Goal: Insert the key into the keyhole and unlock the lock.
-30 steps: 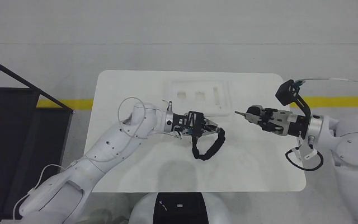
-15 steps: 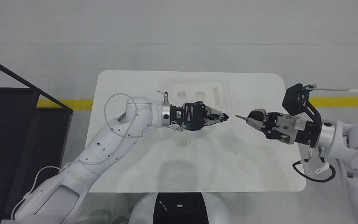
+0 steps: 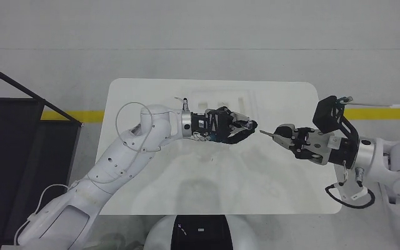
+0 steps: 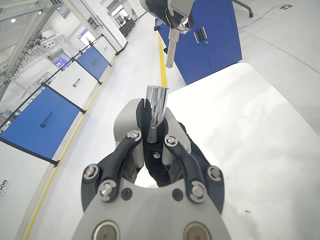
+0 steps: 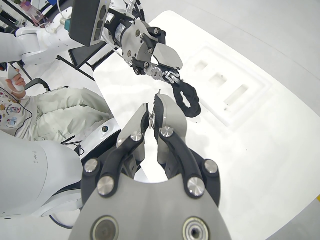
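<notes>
**Student:** Where are the 2 parts of the task?

**Tutor:** The left pincer (image 3: 240, 129) is closed on the lock (image 4: 156, 106). The lock's chrome barrel projects beyond the fingertips, above the table (image 3: 281, 181). The right pincer (image 5: 150, 116) is closed on the bow of the key (image 4: 171, 51), with the blade pointing at the barrel end.

**Student:** What has changed over the last 1 s?

**Tutor:** The left wrist has rolled and lifted. The black cable loop (image 5: 187, 101), formerly spread out toward the robot, now hangs close under the pincer. The keyhole (image 5: 156, 73) now faces the key. The key tip has drawn near, but a small gap remains.

**Student:** What does that mean for the task?

**Tutor:** Alignment appears nearly complete, and insertion is not yet begun. The next step likely calls for a straight advance along the barrel axis, then a turn. A slight angular error could make the tip strike the rim.
</notes>
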Robot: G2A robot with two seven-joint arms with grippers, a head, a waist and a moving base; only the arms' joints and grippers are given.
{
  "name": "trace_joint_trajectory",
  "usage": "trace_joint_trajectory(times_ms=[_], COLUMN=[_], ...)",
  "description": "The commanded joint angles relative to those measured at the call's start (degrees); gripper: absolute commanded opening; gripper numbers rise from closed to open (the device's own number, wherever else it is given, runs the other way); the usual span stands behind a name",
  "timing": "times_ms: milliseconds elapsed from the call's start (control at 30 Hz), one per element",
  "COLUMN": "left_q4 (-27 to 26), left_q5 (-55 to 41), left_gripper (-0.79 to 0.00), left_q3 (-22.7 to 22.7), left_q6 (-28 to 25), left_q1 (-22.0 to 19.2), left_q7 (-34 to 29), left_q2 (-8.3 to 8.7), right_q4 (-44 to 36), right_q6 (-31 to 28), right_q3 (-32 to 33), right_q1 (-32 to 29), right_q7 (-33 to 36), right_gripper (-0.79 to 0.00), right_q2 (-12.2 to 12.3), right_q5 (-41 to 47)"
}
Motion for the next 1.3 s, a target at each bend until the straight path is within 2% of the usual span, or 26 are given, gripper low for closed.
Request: trace_joint_trajectory(times_ms=[0, 367, 700, 1267], left_q4=[0.0, 0.0, 0.0, 0.0], left_q5=[0.0, 0.0, 0.0, 0.0], left_gripper=[-0.785, -0.785, -0.785, -0.785], left_q3=[0.0, 0.0, 0.0, 0.0], left_q6=[0.0, 0.0, 0.0, 0.0], left_q1=[0.0, 0.0, 0.0, 0.0], left_q7=[0.0, 0.0, 0.0, 0.0], left_q2=[0.00, 0.00, 0.00, 0.00], right_q4=[0.0, -0.6, -8.2, -8.2], right_q6=[0.0, 0.7, 12.4, 21.3], right_q3=[0.0, -0.2, 1.6, -5.6], right_q1=[0.0, -0.8, -1.4, 3.0], right_q7=[0.0, -1.6, 2.4, -1.1], right_gripper=[-0.785, -0.785, -0.785, -0.785], right_q2=[0.0, -0.1, 0.6, 1.0], right_q5=[0.0, 0.9, 3.2, -4.2])
